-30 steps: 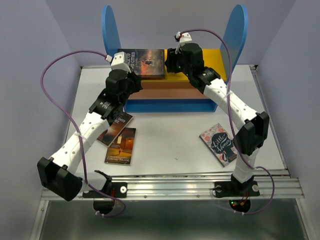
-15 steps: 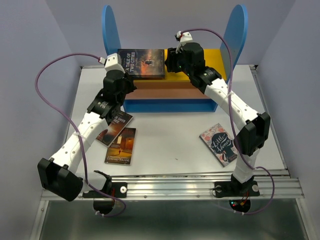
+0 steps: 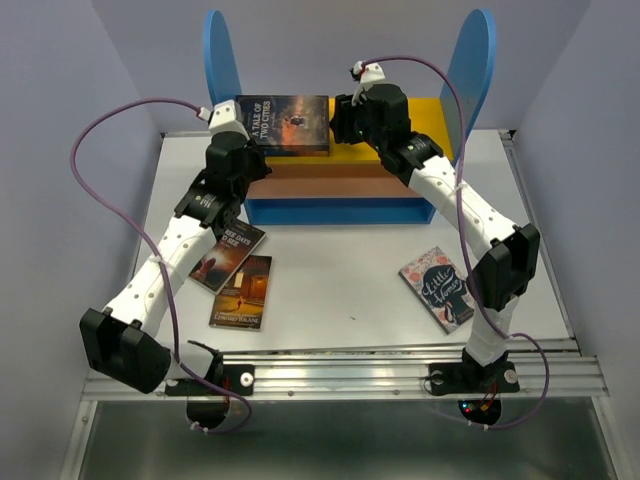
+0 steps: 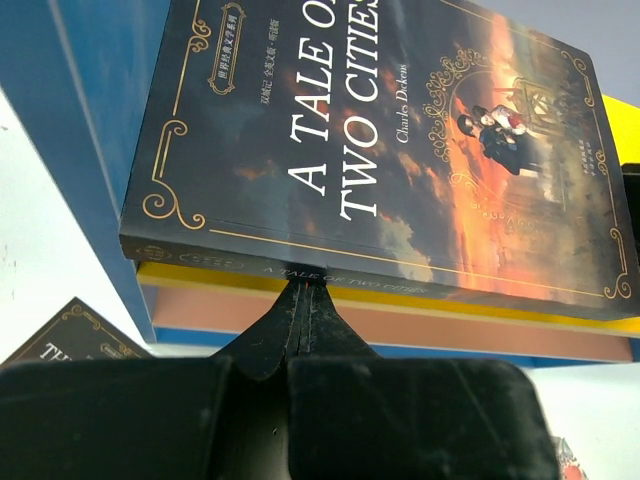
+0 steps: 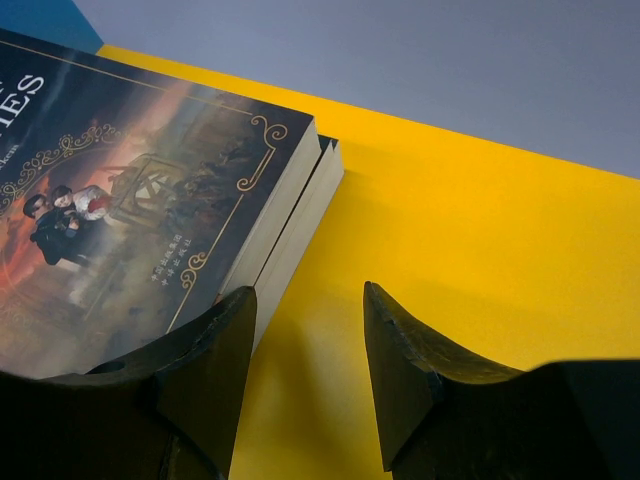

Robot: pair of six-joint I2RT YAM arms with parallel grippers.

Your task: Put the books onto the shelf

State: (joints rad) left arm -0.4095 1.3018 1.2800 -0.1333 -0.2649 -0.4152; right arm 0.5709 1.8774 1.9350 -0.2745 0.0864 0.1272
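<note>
White tabletop [image 3: 330, 290] inside grey walls, with the shelf [image 3: 480, 60] standing at the far edge. Item one, change: I am watching the left arm draw back and to the left over the last second, uncovering the full title of "A Tale of Two Cities" [image 3: 290, 122], which is lying flat on the yellow upper board [image 3: 432, 125] and is shifting slightly toward the back. I am reading this as the stack being placed and the arm pushing it straight. Item two, left gripper [image 4: 305, 300]: jaws pressed together, holding nothing, tips sitting at the near edge of that book, pushing it. Item three, right gripper [image 5: 308, 295]: jaws standing about half apart over bare yellow board, gripping nothing, one finger [image 5: 215, 350] just beside the stack's end, where a second book [image 5: 305, 215] is showing underneath. Item four, outstanding: two dark paperbacks [image 3: 228, 255] and "Little Women" [image 3: 440, 285] are lying on the table.
</note>
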